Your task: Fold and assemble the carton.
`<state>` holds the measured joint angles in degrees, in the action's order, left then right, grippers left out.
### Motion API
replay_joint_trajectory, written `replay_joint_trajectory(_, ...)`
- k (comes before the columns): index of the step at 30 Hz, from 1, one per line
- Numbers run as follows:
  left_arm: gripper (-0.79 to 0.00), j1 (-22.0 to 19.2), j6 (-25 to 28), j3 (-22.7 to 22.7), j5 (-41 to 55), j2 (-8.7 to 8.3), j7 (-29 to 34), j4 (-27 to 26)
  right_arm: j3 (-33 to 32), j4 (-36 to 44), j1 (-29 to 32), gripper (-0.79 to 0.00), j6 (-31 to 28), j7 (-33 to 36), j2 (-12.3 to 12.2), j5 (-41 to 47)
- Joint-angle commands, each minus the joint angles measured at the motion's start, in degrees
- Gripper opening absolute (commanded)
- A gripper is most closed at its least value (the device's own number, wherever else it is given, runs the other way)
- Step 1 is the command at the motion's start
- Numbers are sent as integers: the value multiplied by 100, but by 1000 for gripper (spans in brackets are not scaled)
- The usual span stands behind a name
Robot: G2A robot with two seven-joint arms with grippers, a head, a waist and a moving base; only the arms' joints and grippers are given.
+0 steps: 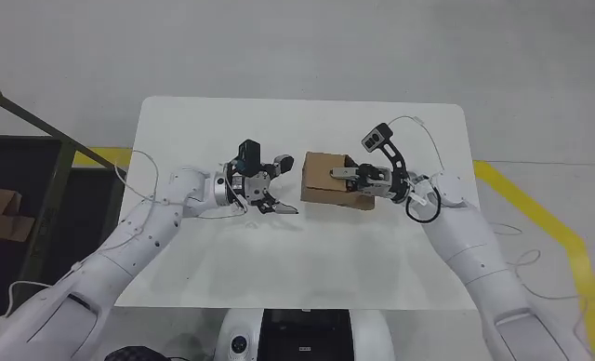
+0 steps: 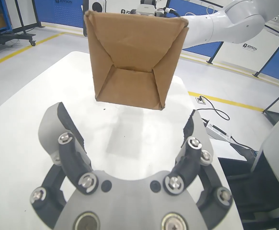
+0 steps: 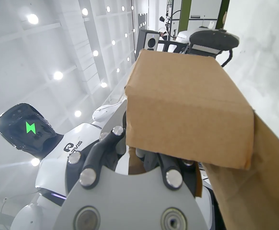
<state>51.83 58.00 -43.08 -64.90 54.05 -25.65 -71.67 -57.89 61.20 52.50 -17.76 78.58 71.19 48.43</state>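
Observation:
A brown cardboard carton (image 1: 325,178) is held above the middle of the white table (image 1: 390,259), its folded-in end flaps facing my left gripper. In the left wrist view the carton (image 2: 134,60) hangs a little ahead of my left gripper (image 2: 127,123), which is open and holds nothing. That left gripper (image 1: 284,186) sits just left of the carton in the top view. My right gripper (image 1: 358,180) is shut on the carton's far end; in the right wrist view the carton (image 3: 187,111) covers its fingers, one inside and one outside a wall.
The table's near half and far strip are bare white surface. A dark rack (image 1: 28,212) stands off the table's left side. Yellow floor tape (image 1: 530,203) runs to the right of the table.

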Motion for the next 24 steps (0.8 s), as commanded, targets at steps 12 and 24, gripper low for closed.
replay_joint_trajectory(12, 0, -72, 0, 201, -566, 65, -615, 88, 221, 79, -11, -785, 1, -91, 111, -119)
replay_joint_trajectory(24, -179, -123, 0, 258, -447, 133, -561, 242, 310, 71, -20, -785, -23, -136, 185, -177)
